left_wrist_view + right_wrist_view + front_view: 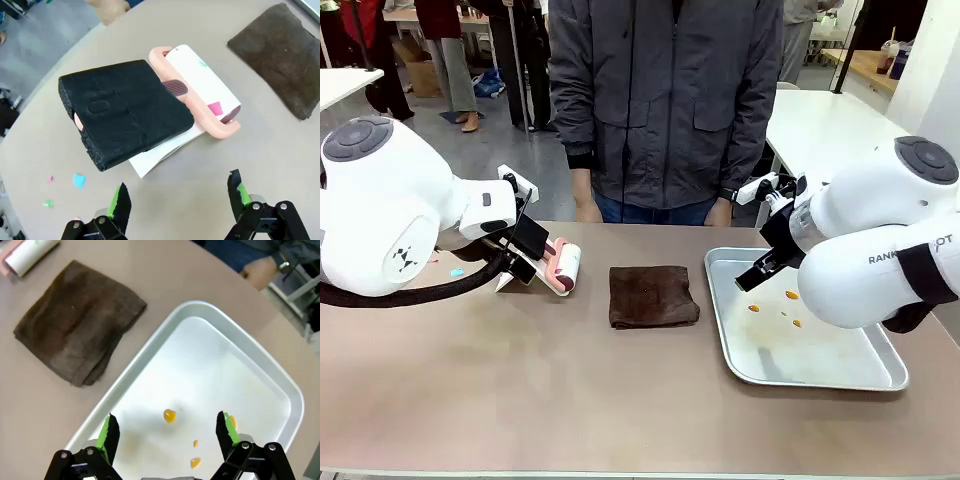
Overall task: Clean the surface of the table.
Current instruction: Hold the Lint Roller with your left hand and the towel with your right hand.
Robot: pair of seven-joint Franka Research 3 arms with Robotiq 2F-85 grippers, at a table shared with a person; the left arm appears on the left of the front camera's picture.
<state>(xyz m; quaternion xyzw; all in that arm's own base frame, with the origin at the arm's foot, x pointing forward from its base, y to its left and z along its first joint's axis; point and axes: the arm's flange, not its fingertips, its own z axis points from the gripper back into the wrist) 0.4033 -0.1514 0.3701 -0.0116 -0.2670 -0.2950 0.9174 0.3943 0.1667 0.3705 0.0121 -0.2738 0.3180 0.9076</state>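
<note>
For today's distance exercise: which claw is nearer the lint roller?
Left. The left claw hangs open close by the lint roller; the right claw is over the tray, beyond the cloth.

Table (570,400): large, rectangular, with a smooth matte tan-brown top and a thin pale edge along the near side. It sits level and spans the front view from side to side. One far corner is rounded (clearest from the left wrist, where the top curves off against grey floor). The tone is even, with a dull sheen. Small litter lies on the robot's left part: a blue scrap (78,180), a pink bit (50,179) and a green bit (48,203), near one another.
</note>
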